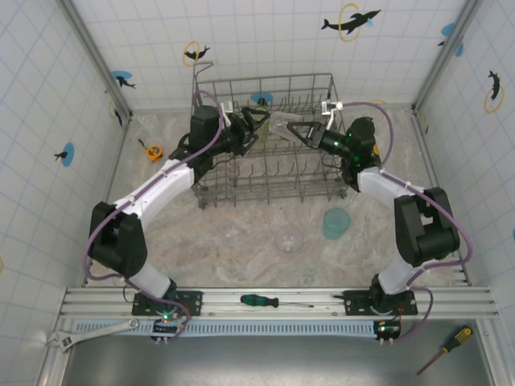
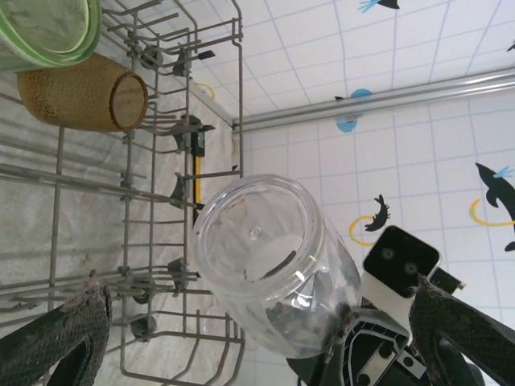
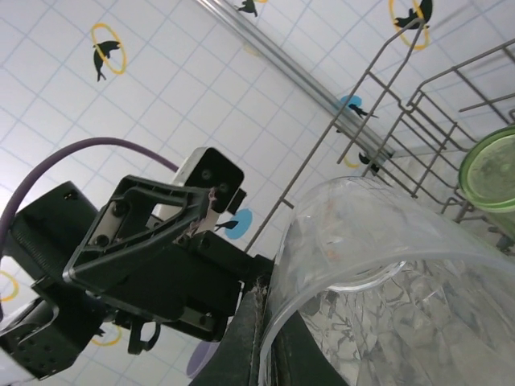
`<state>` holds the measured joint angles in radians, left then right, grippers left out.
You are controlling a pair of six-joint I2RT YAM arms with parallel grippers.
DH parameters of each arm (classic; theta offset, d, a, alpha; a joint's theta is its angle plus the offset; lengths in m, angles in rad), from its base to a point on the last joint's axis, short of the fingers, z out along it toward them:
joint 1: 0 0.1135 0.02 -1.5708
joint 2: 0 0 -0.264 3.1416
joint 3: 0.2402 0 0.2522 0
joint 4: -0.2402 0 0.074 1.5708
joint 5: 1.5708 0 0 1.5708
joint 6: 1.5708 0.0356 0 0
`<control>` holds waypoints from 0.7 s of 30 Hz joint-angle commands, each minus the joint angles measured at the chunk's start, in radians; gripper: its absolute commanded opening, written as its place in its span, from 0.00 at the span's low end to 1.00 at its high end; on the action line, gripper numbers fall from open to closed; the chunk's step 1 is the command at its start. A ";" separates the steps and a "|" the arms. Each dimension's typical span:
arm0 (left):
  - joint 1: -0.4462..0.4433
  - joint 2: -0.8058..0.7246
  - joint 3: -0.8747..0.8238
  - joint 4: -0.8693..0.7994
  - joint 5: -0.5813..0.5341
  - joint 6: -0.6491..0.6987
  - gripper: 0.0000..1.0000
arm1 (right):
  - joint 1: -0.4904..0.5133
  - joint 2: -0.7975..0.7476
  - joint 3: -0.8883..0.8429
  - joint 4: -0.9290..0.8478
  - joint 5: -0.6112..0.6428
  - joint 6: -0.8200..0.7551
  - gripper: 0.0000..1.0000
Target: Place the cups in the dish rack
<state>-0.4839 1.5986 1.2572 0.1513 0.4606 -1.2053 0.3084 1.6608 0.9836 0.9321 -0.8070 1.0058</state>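
A clear cup (image 1: 279, 121) hangs tilted over the grey wire dish rack (image 1: 265, 80). My right gripper (image 1: 302, 129) is shut on its rim, one finger inside and one outside (image 3: 269, 315). The clear cup (image 3: 386, 265) looms large in the right wrist view. My left gripper (image 1: 257, 127) faces it from the left and stands wide open (image 2: 259, 296). The base of the clear cup (image 2: 265, 257) points at it and neither finger touches it. An amber cup (image 2: 80, 96) and a pale green cup (image 2: 44, 32) lie in the dish rack (image 2: 161, 185).
A teal cup (image 1: 335, 223) and another clear cup (image 1: 288, 240) sit on the table in front of the rack. A yellow tape measure (image 1: 153, 150) lies at the back left. A green-handled screwdriver (image 1: 269, 301) rests on the front rail.
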 commanded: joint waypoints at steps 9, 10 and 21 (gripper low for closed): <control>-0.009 0.047 -0.025 0.149 0.045 -0.090 0.97 | 0.003 0.047 -0.057 0.306 -0.018 0.174 0.00; -0.011 0.051 -0.024 0.154 0.049 -0.095 0.97 | 0.004 0.047 -0.057 0.309 -0.017 0.177 0.00; -0.034 0.090 -0.019 0.231 0.070 -0.149 0.92 | 0.027 0.064 -0.046 0.319 -0.008 0.191 0.00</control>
<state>-0.5114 1.6745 1.2400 0.3225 0.5110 -1.3224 0.3222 1.7081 0.9409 1.1847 -0.8162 1.1900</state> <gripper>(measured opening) 0.924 0.074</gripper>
